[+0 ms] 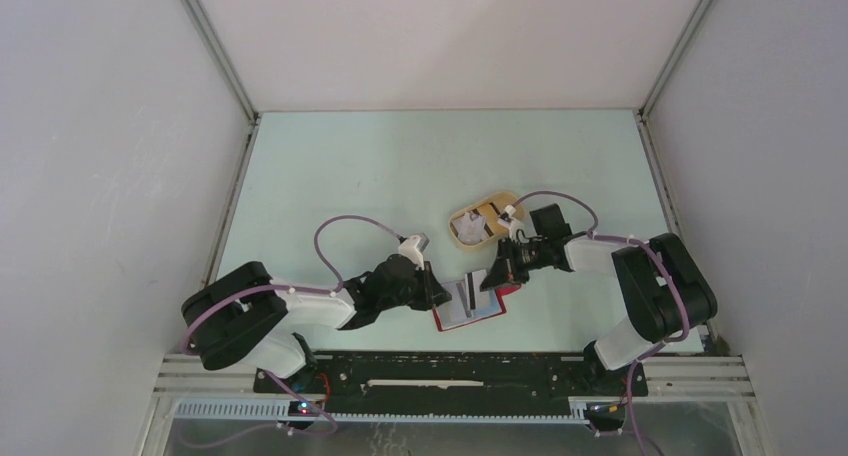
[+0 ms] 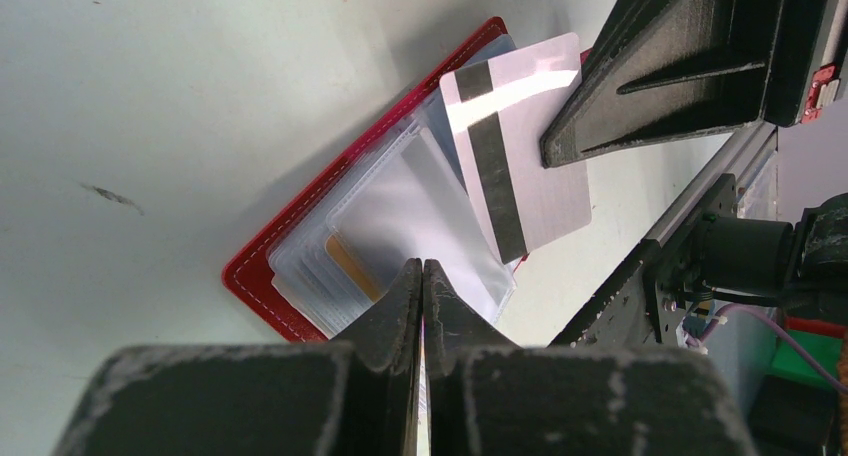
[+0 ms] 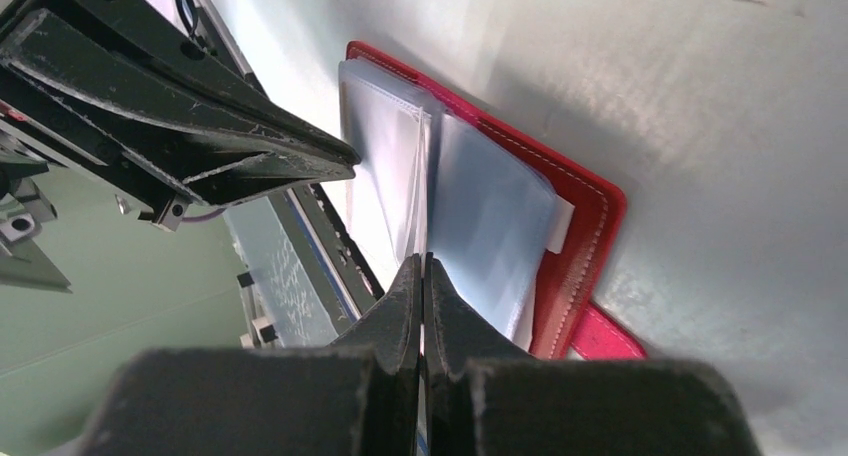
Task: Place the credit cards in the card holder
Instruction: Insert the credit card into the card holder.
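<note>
The red card holder (image 1: 488, 317) lies open on the table near the front edge, its clear sleeves (image 2: 400, 211) fanned upward. My left gripper (image 2: 422, 268) is shut on the edge of one clear sleeve, at the holder's left side (image 1: 443, 294). My right gripper (image 3: 424, 262) is shut on a whitish credit card with a dark stripe (image 2: 530, 166), held slanting over the holder with its lower edge among the sleeves. In the right wrist view this card shows edge-on (image 3: 425, 201) above the red cover (image 3: 588, 226). More credit cards (image 1: 480, 226) lie in the tray.
A beige oval tray (image 1: 461, 240) sits just behind the holder, close to the right arm's wrist. Black rails and the arm bases (image 1: 450, 371) run along the near table edge. White walls enclose the table on three sides.
</note>
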Available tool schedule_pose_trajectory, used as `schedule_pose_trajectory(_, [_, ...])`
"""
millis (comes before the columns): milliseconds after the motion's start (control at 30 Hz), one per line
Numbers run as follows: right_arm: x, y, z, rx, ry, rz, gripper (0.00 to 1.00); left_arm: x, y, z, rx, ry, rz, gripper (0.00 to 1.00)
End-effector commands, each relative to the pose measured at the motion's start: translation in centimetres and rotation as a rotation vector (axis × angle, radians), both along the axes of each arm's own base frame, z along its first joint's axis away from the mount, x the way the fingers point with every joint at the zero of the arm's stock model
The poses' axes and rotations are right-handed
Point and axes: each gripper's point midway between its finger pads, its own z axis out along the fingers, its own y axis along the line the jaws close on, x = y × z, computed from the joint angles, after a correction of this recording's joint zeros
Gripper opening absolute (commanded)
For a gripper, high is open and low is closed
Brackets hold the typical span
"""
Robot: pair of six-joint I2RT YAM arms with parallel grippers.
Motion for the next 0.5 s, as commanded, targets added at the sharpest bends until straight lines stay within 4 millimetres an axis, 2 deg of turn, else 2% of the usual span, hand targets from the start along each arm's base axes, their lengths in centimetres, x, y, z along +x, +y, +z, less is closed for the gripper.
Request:
schedule_pose_trajectory(0, [1.1,-0.7,-0.1,-0.006,-0.019,-0.057,0.00,0.1,0.9,-0.9,0.049,-0.003,0.018,0.05])
schedule_pose_trajectory(300, [0.9,-0.6,-0.6,-0.013,-0.014,-0.053,0.00,0.0,0.9,-0.9,0.049,-0.003,0.016,0.05])
schedule_pose_trajectory(467, [0.3,-0.6,-1.5,-0.041,-0.003,-0.029,0.00,0.0,0.9,-0.9,0.050,-0.004,0.015,0.04])
